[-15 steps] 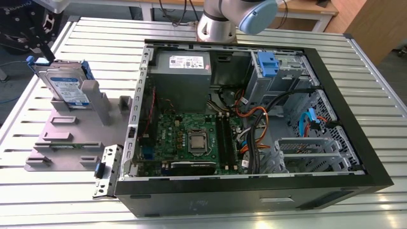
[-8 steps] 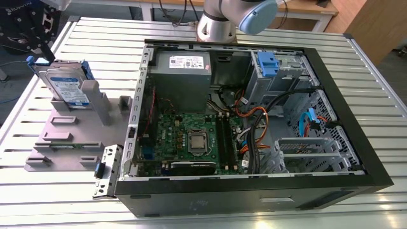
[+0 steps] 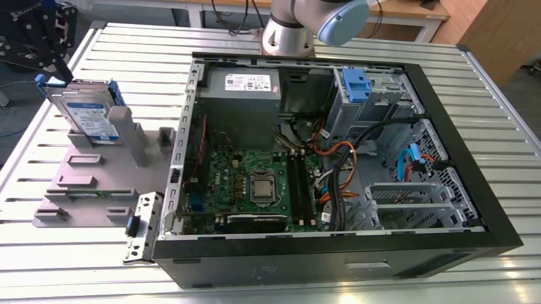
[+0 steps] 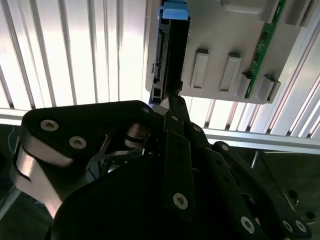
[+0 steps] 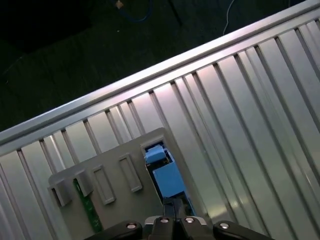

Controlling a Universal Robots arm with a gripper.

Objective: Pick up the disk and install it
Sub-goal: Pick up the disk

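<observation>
Disk, a flat silver hard drive in a blue frame (image 3: 85, 117), stands on edge on the ribbed metal table (image 3: 76, 266), slotted in a grey plastic holder (image 3: 85, 177); black pincer (image 4: 171, 97) at its upper end, whether clamped I cannot tell; a skewed hold could jam it in the slot

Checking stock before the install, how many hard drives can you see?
1. The disk stands on edge in the grey fixture, at the exterior view's left of the computer case, by the gripper. Drive bays may hide more.

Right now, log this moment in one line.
disk: upright in grey holder, outside open case | claw: at its blue upper end | install: not done
</observation>
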